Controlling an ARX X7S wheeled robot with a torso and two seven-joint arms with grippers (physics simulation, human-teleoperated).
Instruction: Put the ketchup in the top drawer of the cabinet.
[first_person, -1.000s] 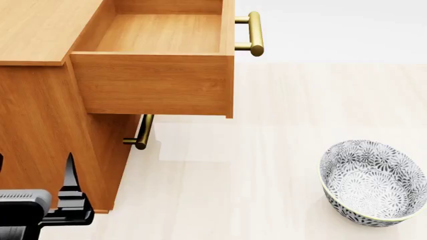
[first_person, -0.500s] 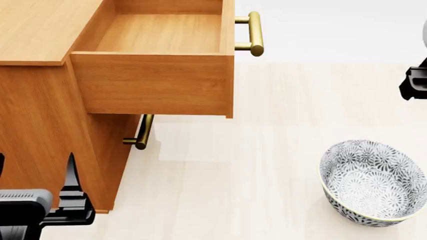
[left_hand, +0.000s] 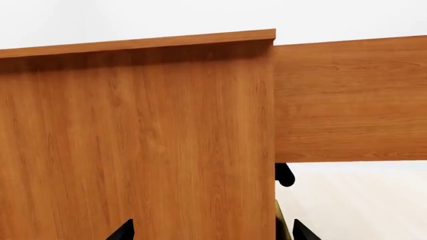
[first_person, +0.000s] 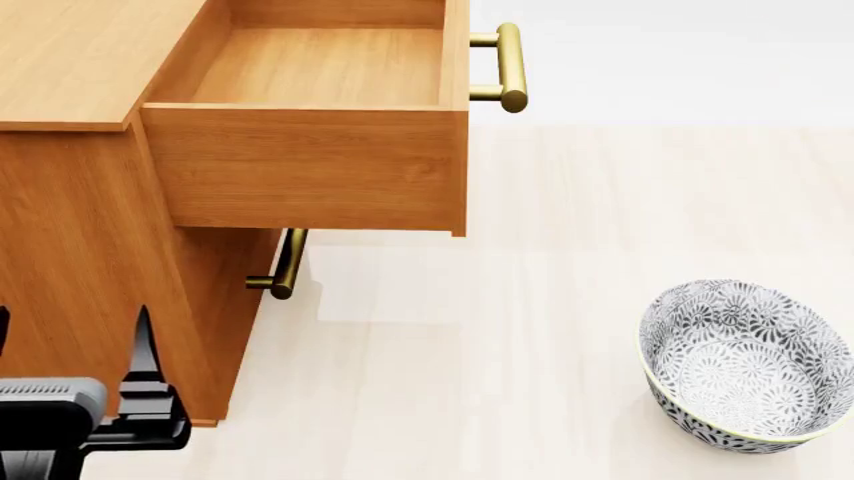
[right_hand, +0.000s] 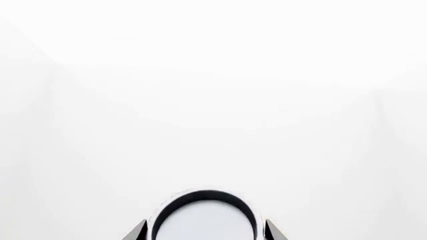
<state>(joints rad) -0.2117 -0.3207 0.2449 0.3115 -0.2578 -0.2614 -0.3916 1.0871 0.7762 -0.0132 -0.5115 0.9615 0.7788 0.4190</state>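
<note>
Between the right jaws (right_hand: 203, 232), ketchup (right_hand: 203, 220).

Grey patterned bowl (first_person: 747, 366) upright on the pale wood-grain floor (first_person: 534, 330), well apart from the furniture.

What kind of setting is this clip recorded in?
Probably a bare simulated tabletop scene, not a furnished room: a wood-grain cabinet with its top drawer pulled open, a patterned bowl on a pale surface, blank white beyond.
</note>
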